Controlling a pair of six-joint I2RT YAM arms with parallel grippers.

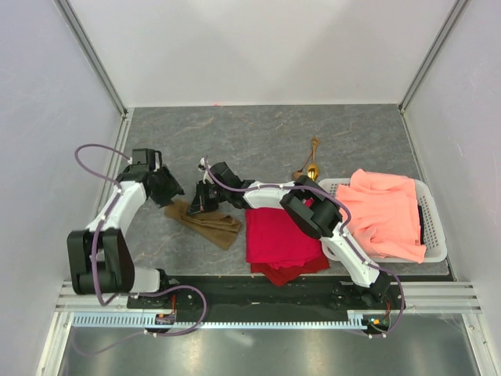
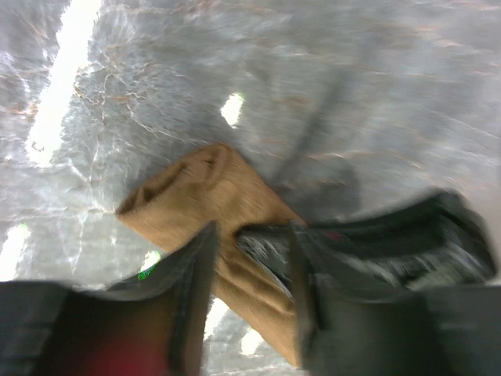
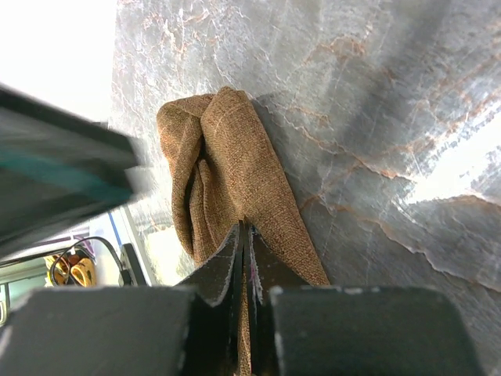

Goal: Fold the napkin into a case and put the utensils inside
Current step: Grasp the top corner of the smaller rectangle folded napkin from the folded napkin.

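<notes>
Basket (image 1: 438, 235) holds an orange cloth (image 1: 383, 213). Right claw (image 3: 244, 235) pinches the napkin (image 3: 235, 164) on the desk (image 1: 258, 133); left claw (image 2: 250, 235) gapes above it.

Napkin (image 3: 227, 180): olive-brown cloth with a coarse, visible weave; matt, softly creased.
Table (image 1: 258, 137): grey marbled, stone-look top; smooth, with a sheen that throws back bright patches of light.
Utensils (image 1: 311, 166): gold-coloured metal, polished and shiny.
Basket (image 1: 333, 186): white plastic, smooth.
Red cloth (image 1: 274, 235): soft fabric, matt.
Salmon-orange cloth (image 1: 387, 211): soft fabric, matt, rumpled.
</notes>
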